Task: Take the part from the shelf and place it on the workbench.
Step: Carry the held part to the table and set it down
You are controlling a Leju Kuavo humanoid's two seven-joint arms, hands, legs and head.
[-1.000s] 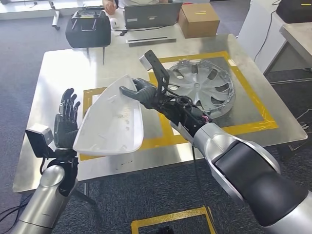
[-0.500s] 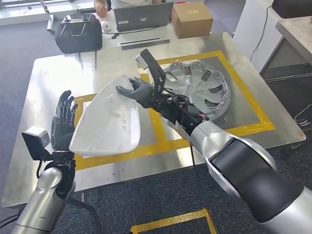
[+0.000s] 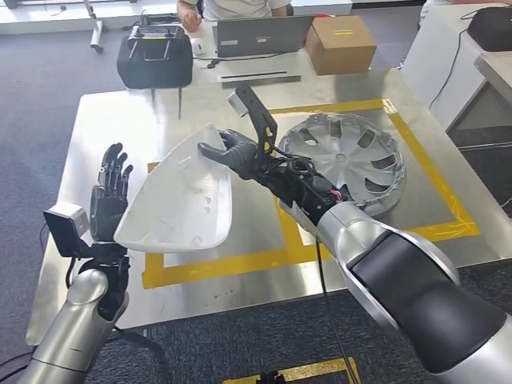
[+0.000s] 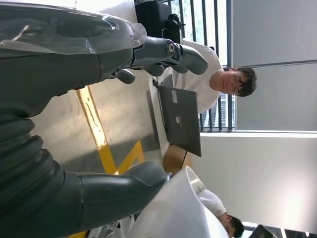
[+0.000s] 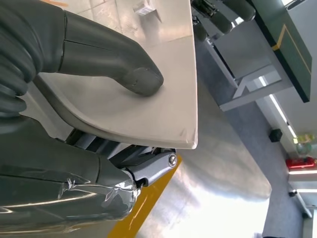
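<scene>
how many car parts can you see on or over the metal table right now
2. A white panel is held above the table's left taped area by the right hand; a silver wheel cover lies flat inside the right taped area.

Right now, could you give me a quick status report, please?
Right hand grips white part above workbench. Left hand open beside it. Hubcap sits in the right marked zone.

A silver hubcap [image 3: 346, 160] lies flat inside the yellow tape outline [image 3: 290, 232], to my right. On the far table a black case [image 3: 154, 54] stands at the left, a grey laptop [image 3: 259, 36] sits open in the middle, and a brown cardboard box [image 3: 342, 42] rests just right of it. A person in a white shirt [image 4: 209, 74] sits behind the laptop. Dark carpet [image 3: 36, 88] surrounds the tables.
</scene>
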